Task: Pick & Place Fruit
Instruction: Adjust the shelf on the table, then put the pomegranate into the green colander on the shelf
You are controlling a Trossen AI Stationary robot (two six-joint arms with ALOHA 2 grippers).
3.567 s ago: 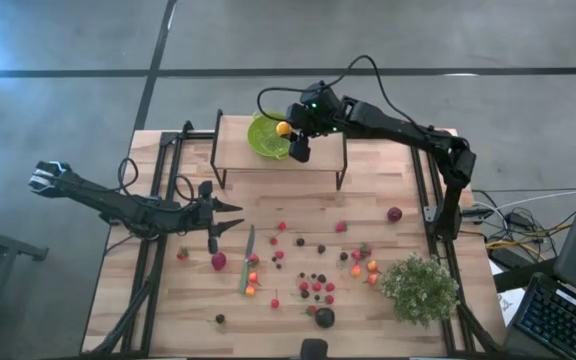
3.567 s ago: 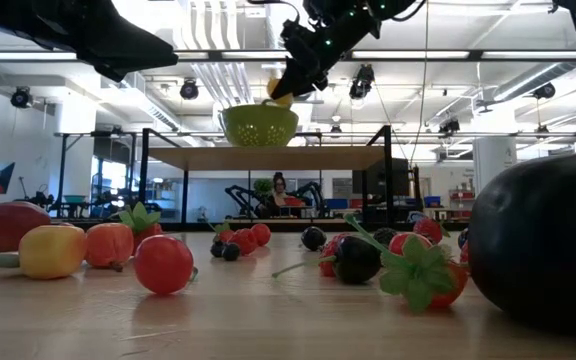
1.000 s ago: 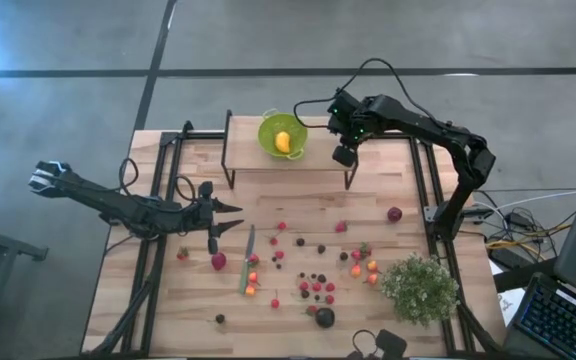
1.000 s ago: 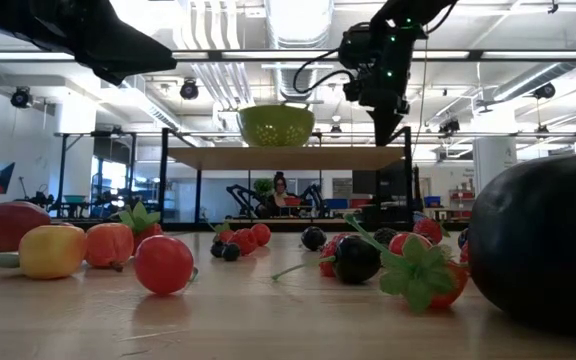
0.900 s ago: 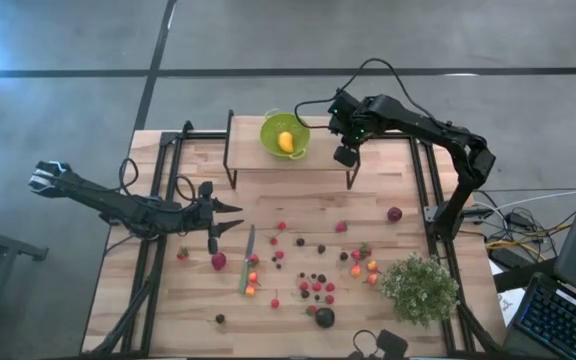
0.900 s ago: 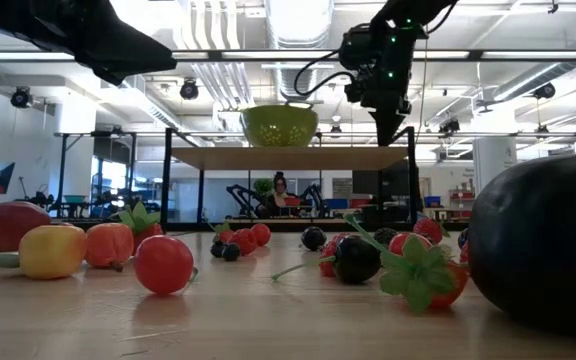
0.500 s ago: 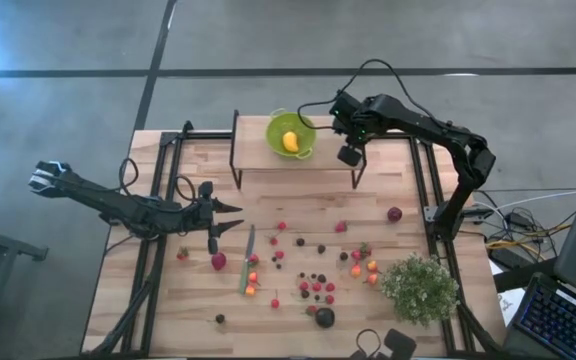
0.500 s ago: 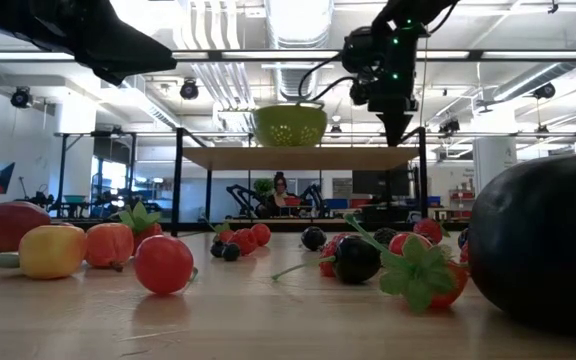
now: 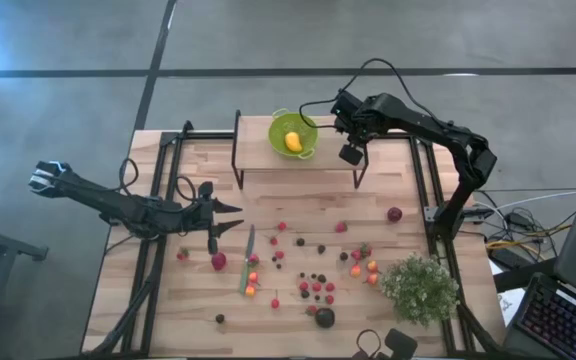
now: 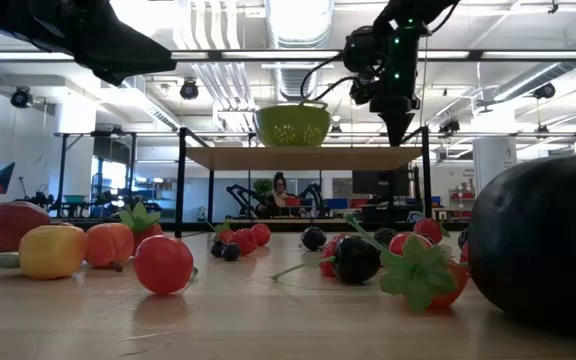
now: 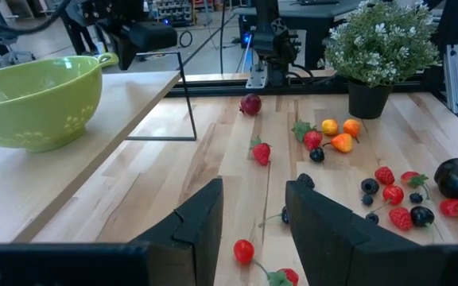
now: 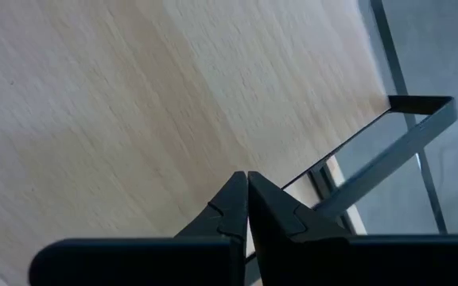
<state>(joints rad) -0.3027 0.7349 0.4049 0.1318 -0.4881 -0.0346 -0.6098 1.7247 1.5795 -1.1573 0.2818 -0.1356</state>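
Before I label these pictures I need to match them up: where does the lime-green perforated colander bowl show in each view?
High view: the green colander bowl sits on the raised wooden shelf, top centre.
Low view: the bowl stands on the shelf, upper centre.
Left wrist view: the bowl is on the shelf, far left.
Right wrist view: not in it.
Shared landmark: the shelf.

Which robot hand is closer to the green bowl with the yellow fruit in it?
The right gripper. It hangs just beside the green bowl over the raised shelf, jaws shut. The left gripper is far off, low over the table's left side, jaws open.
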